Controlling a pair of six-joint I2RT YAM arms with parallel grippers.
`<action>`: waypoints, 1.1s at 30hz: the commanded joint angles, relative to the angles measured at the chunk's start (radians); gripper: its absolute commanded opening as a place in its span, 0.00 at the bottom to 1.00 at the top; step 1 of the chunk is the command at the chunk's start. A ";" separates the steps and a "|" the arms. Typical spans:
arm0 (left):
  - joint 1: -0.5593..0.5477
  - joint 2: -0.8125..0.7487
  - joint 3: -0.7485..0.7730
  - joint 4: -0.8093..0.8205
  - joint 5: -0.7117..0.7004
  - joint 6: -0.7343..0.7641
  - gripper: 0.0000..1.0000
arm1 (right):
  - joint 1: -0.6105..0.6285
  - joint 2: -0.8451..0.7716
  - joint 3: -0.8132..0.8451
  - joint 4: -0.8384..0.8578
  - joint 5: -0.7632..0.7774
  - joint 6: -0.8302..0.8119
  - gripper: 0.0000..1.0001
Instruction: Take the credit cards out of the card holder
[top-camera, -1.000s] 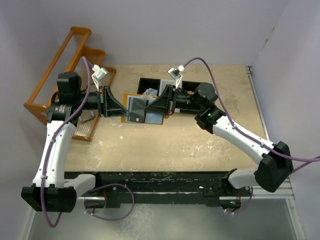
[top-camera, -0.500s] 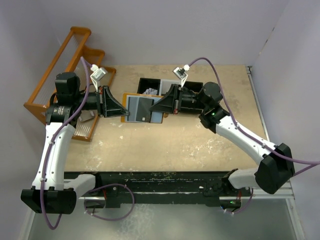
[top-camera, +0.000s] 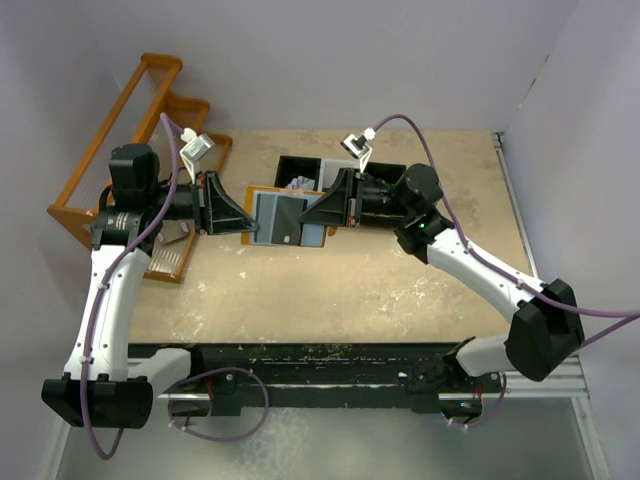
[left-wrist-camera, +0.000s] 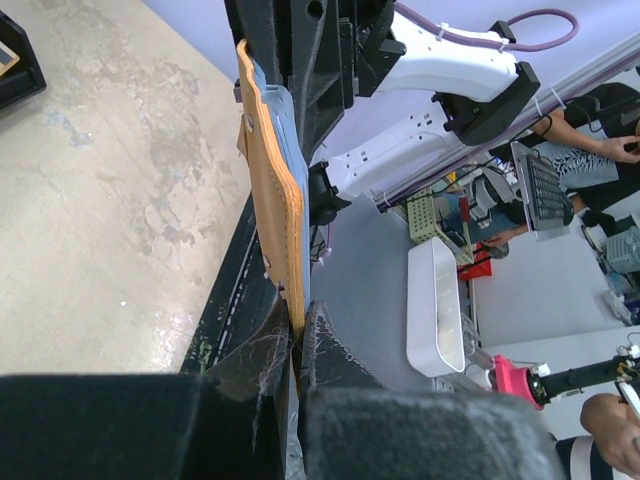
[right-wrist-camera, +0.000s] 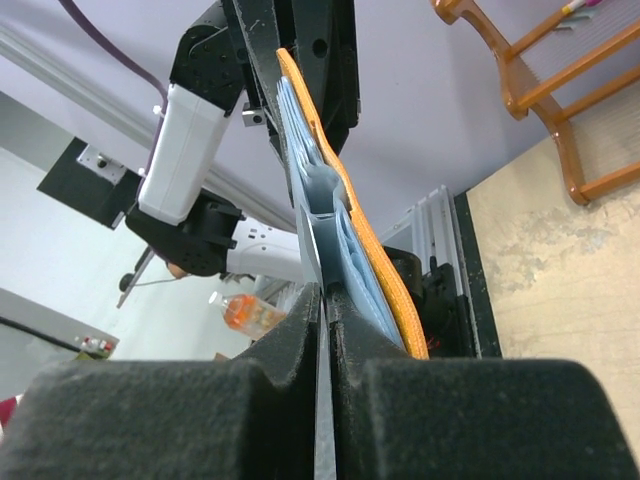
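Tan card holder (top-camera: 268, 212) open w/ blue-grey inside.

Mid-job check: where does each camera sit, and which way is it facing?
Top external: above, behind the robot, looking down at the beige table; both arms show.
Left wrist: along the left gripper, shut on the tan-orange leather bifold card holder.
Right wrist: along the right gripper, pinching a thin grey card.
Both wrists share the holder, edge-on.

We see an orange wooden rack (top-camera: 188, 103) at the far left of our scuffed beige table (top-camera: 330, 290), a black tray (top-camera: 296, 162) near its far edge, a crumpled white scrap (top-camera: 298, 184) in the tray's left compartment, a white oblong tub (left-wrist-camera: 435, 310) off the table
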 joint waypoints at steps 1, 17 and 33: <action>0.003 -0.038 0.019 0.112 0.068 -0.042 0.00 | -0.002 0.011 0.007 0.092 -0.035 0.072 0.07; 0.003 -0.051 0.001 0.157 0.076 -0.085 0.00 | -0.008 0.015 -0.037 0.289 -0.015 0.210 0.09; 0.005 -0.013 -0.107 0.438 0.042 -0.304 0.00 | -0.015 0.094 -0.013 0.314 0.015 0.266 0.08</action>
